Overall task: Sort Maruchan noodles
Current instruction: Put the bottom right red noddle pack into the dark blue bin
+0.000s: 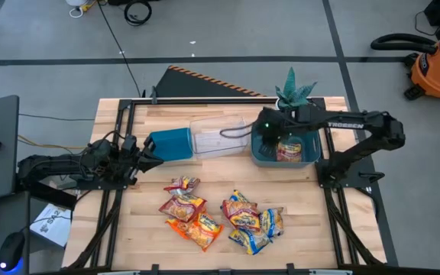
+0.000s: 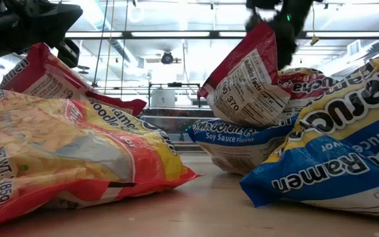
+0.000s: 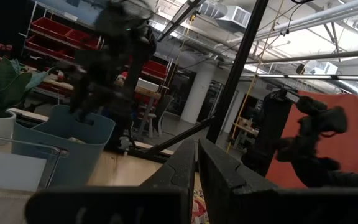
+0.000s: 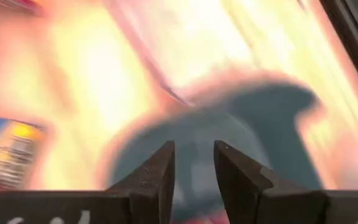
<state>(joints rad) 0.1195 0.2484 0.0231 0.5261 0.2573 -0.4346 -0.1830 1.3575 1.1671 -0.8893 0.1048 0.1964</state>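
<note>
Nearest, the noodle packets (image 1: 220, 218) at lower centre look light, crinkly, slippery; I'd pinch an edge. Right fingers (image 4: 193, 167) slightly apart, empty; left fingers (image 3: 196, 163) closed.

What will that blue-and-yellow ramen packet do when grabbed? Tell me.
The blue-and-yellow packet probably crumples where pinched: its wrapper is already creased. It looks glossy, so likely slippery. It seems puffy and probably light for its size, so a push should slide it.

right wrist view is motion-blurred; the teal bin (image 4: 229, 124) beyond the right tool (image 4: 194, 165) smears.
</note>
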